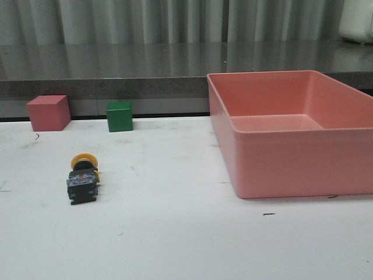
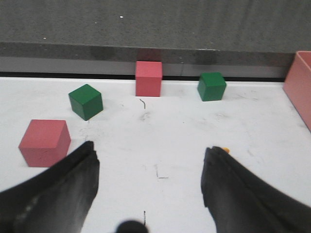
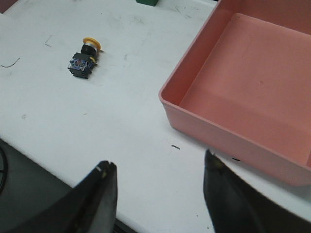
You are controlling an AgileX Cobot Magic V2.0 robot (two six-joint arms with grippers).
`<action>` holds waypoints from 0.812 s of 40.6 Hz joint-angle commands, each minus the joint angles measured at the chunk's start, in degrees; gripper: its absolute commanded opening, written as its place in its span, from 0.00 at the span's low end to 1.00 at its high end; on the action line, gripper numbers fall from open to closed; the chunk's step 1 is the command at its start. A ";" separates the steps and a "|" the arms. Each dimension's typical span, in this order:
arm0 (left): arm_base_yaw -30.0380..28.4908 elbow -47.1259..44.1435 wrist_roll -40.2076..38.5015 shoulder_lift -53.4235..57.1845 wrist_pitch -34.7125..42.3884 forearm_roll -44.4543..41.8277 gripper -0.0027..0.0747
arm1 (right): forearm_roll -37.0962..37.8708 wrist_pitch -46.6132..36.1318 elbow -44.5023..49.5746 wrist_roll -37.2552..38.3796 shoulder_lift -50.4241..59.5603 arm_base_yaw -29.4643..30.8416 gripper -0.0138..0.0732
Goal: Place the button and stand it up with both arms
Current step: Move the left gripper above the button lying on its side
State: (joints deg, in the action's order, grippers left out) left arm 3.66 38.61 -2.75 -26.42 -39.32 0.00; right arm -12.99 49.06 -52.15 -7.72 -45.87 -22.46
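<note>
The button lies on its side on the white table at the left, yellow cap pointing to the back and black body with bluish base toward the front. It also shows in the right wrist view, far from my right gripper, which is open and empty above the table's front edge. My left gripper is open and empty over bare table. Only a sliver of the button's yellow cap peeks out behind one finger. Neither arm shows in the front view.
A large empty pink bin stands at the right and shows in the right wrist view. A pink cube and a green cube sit at the table's back edge. The left wrist view shows two more cubes, one pink and one green.
</note>
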 commanded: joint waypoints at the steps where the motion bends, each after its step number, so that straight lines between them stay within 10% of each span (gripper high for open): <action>1: 4.37 1.56 0.89 -0.84 3.06 -0.31 0.64 | -1.15 -3.92 -1.35 -0.61 0.48 0.45 0.64; 33: 12.51 13.46 1.00 -23.88 -8.85 2.46 0.78 | -1.10 -3.92 -1.35 -0.61 0.48 0.45 0.64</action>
State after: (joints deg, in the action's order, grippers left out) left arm 15.70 48.61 -1.71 -46.02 -49.40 1.01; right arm -13.08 48.94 -52.15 -7.73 -45.87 -22.46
